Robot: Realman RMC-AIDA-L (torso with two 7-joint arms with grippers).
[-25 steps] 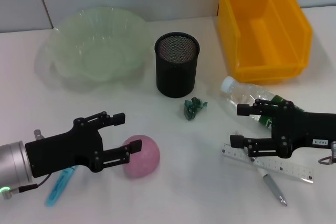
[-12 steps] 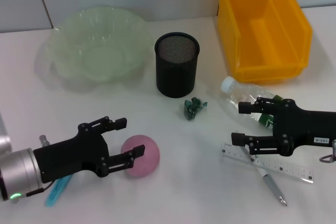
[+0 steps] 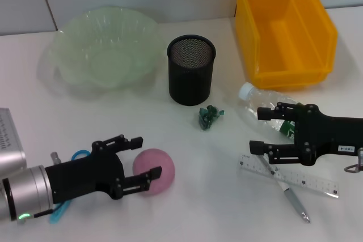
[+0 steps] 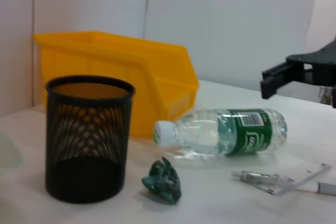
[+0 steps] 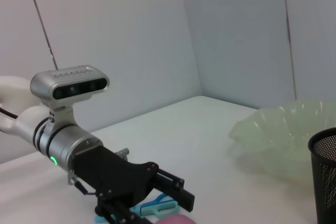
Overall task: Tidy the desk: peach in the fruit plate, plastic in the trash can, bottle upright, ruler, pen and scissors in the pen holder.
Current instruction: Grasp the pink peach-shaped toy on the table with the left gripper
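The pink peach (image 3: pixel 161 165) lies on the table at the front left. My left gripper (image 3: pixel 146 156) is open right at it, one finger over its near side. Blue scissors (image 3: pixel 78 154) lie under the left arm. The bottle (image 3: pixel 266 103) lies on its side at the right, and my open right gripper (image 3: pixel 259 130) hovers beside it. Near that gripper lie the ruler (image 3: pixel 309 182) and the pen (image 3: pixel 296 200). Green crumpled plastic (image 3: pixel 210 116) sits in front of the black mesh pen holder (image 3: pixel 191 69). The green fruit plate (image 3: pixel 105 55) stands back left, the yellow trash can (image 3: pixel 286 26) back right.
The left wrist view shows the pen holder (image 4: pixel 86 137), plastic (image 4: pixel 164 182), bottle (image 4: pixel 226 132) and trash can (image 4: pixel 131 72) in a row. The right wrist view shows the left arm's fingers (image 5: pixel 173 190) and the plate (image 5: pixel 283 135). A wall runs behind the table.
My left arm has dropped lower, its open fingers sliding down along the peach. The right gripper has barely moved.
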